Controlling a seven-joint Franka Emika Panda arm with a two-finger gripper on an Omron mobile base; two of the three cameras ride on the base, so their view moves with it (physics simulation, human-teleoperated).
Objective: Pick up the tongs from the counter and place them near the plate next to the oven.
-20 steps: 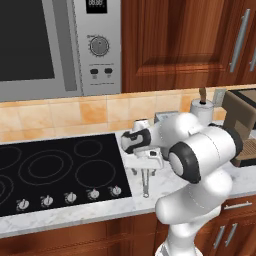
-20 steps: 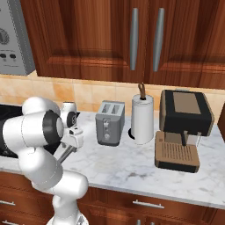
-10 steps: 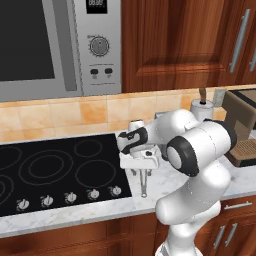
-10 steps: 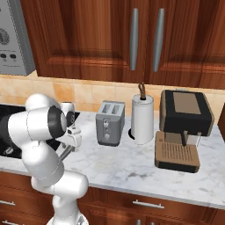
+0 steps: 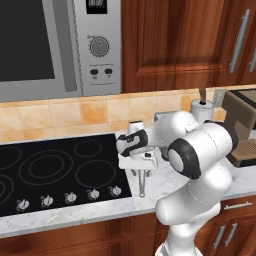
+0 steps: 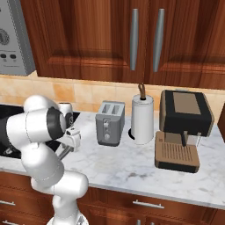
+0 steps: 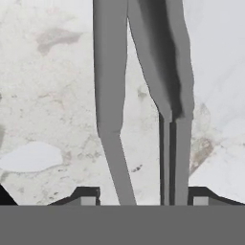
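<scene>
Gripper (image 5: pixel 141 173) sits low over the tongs (image 5: pixel 142 186), fingertips straddling both arms at 6 o'clock in hand view. Can't tell if clamped yet. Close squarely across both arms on the counter (image 5: pixel 165 181) before lifting.

Open white-grey veined marble counter (image 6: pixel 132 162) lies in front of the grey two-slot toaster (image 6: pixel 110 123), the white paper-towel roll (image 6: pixel 143 118) and the black-and-brown coffee machine (image 6: pixel 182 129), which stand along the tiled back wall. Left of the slim silver tongs (image 5: pixel 142 182), the black glass cooktop (image 5: pixel 55 170) lies flat and bare.
</scene>
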